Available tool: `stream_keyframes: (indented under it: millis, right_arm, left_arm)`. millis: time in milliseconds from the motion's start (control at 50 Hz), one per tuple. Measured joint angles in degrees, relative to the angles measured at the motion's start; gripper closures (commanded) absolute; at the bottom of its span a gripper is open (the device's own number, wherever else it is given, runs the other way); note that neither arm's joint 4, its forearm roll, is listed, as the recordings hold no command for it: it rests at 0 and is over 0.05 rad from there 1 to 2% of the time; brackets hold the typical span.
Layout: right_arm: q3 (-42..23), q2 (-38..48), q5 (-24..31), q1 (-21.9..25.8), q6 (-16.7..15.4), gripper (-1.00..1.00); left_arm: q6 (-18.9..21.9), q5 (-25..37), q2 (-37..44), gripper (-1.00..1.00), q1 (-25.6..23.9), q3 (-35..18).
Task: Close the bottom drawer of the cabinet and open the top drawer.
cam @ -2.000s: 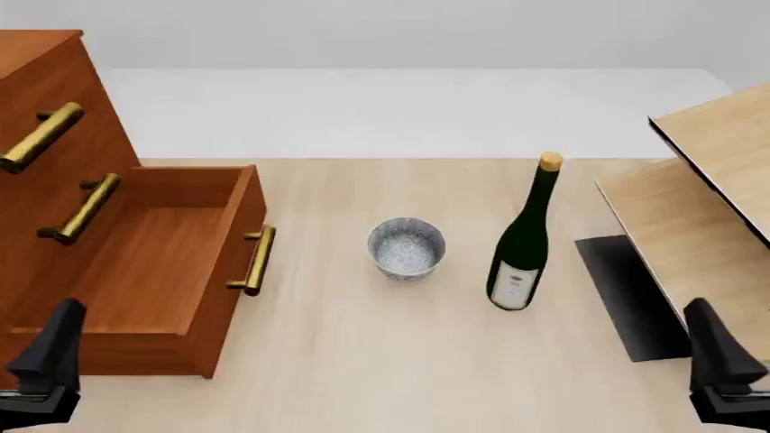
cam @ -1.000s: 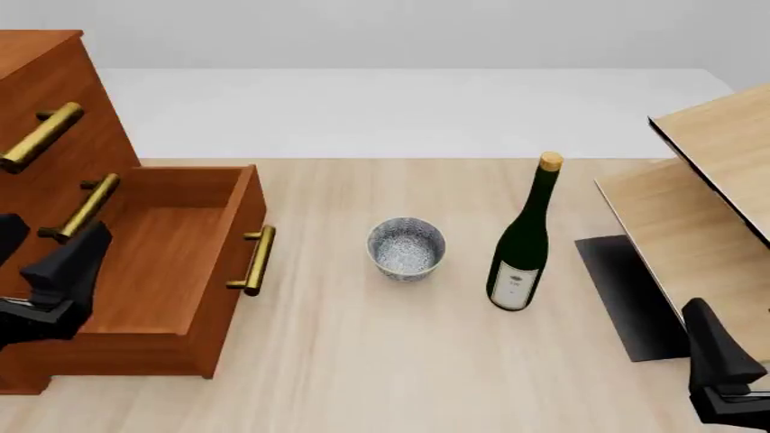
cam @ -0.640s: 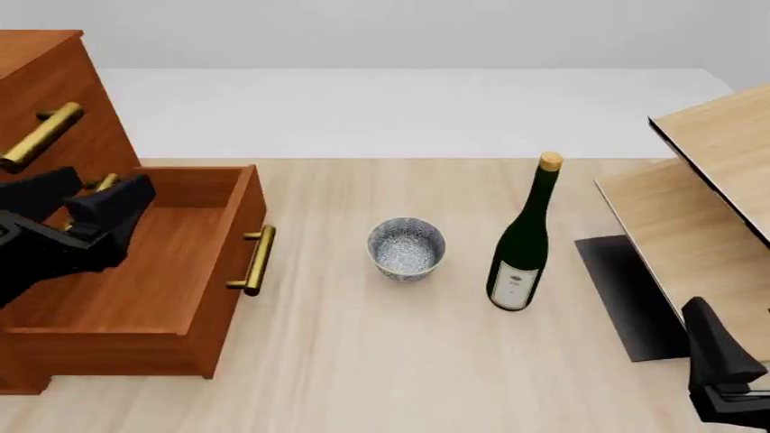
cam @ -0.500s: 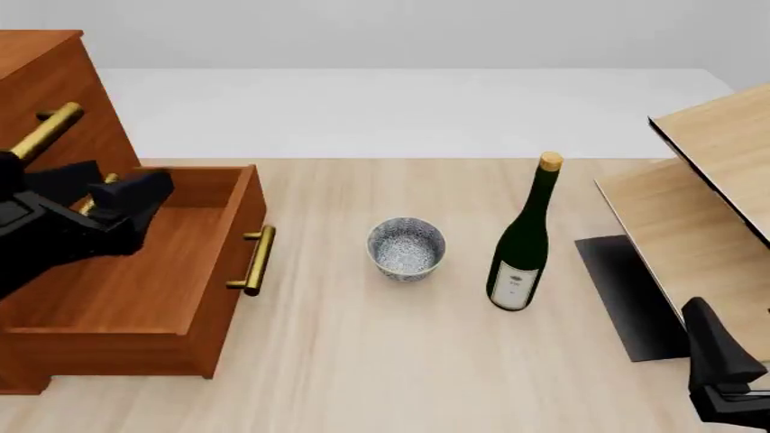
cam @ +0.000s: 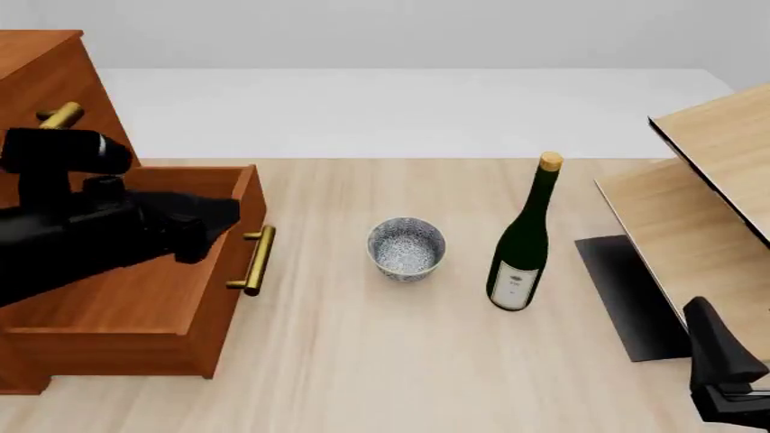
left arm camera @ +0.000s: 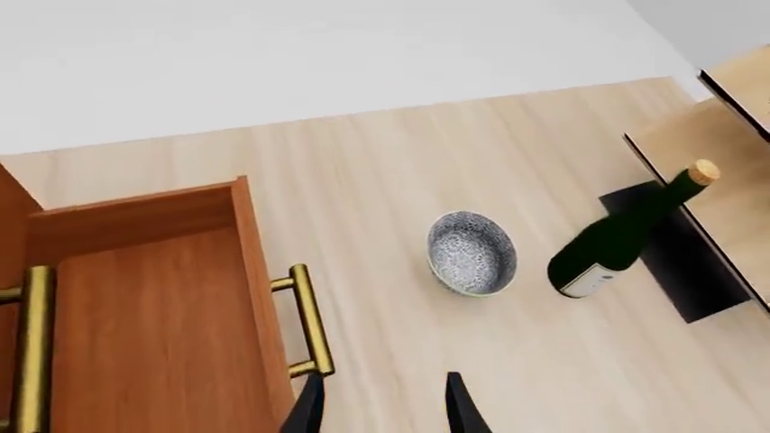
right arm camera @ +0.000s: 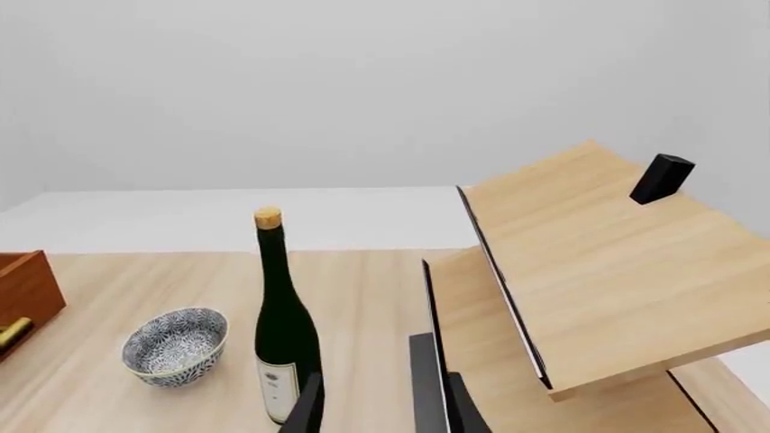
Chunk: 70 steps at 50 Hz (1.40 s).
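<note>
At far left stands the cabinet [cam: 49, 68]; its bottom drawer [cam: 157, 280] is pulled out, empty, probably rigid and best pushed at its brass handle [cam: 255, 260]. The left gripper [left arm camera: 382, 410] hovers above it, jaws open. A bowl [cam: 407, 247], empty, and a bottle [cam: 524, 242] follow. The right gripper [right arm camera: 373, 406] is parked, jaws open.

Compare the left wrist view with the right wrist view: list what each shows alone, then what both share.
Left wrist only: the brass handle of a drawer higher up. Right wrist only: a small black block on the pale slanted panel. Both: the pulled-out bottom drawer with its brass handle, the patterned bowl, the wine bottle and the table.
</note>
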Motion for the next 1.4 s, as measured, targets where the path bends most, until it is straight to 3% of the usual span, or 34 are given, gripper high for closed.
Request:
stream_keyframes:
  millis: [680,1400]
  right_arm:
    - [0.0,-0.2,0.1,-0.2,0.3,-1.00]
    - [0.0,0.1,-0.2,-0.1,0.7,-1.00]
  left_arm:
    - [-11.8,5.9,2.4,-1.00,-4.8,0.8]
    - [-21.6,4.9,4.1,-1.00,-8.5,6.9]
